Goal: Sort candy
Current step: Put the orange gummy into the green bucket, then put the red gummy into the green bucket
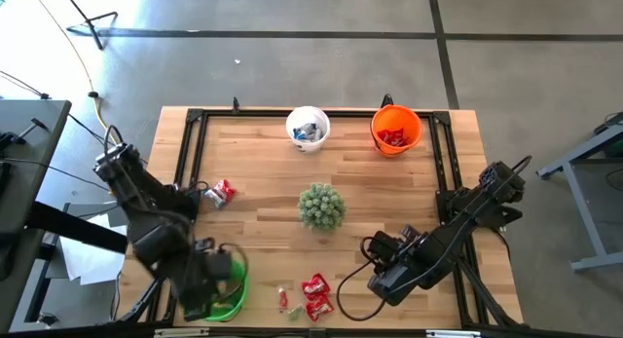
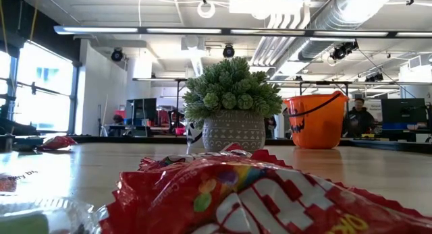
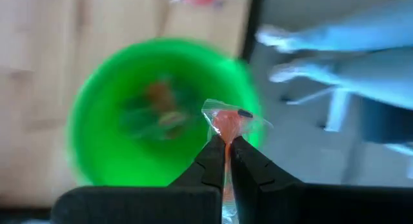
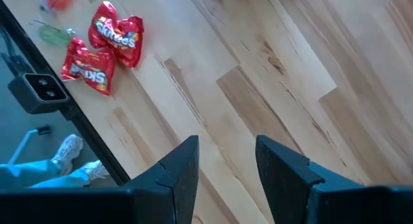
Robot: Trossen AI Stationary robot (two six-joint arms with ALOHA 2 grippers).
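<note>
Over the green bucket [image 3: 161, 114] at the table's near left corner, a small orange candy in a clear wrapper [image 3: 227, 124] is pinched tight by the left gripper [image 3: 227, 150]. Just right of the bucket, 2 red Skittles packets [image 4: 106, 46] and some tiny pieces are seen lying on the wood. Farther right, the right gripper [image 4: 226, 166] is held over bare table with its fingers apart and nothing between them.

Green bucket [image 3: 122, 114], red packets [image 4: 106, 46], orange bucket [image 1: 395, 130].
</note>
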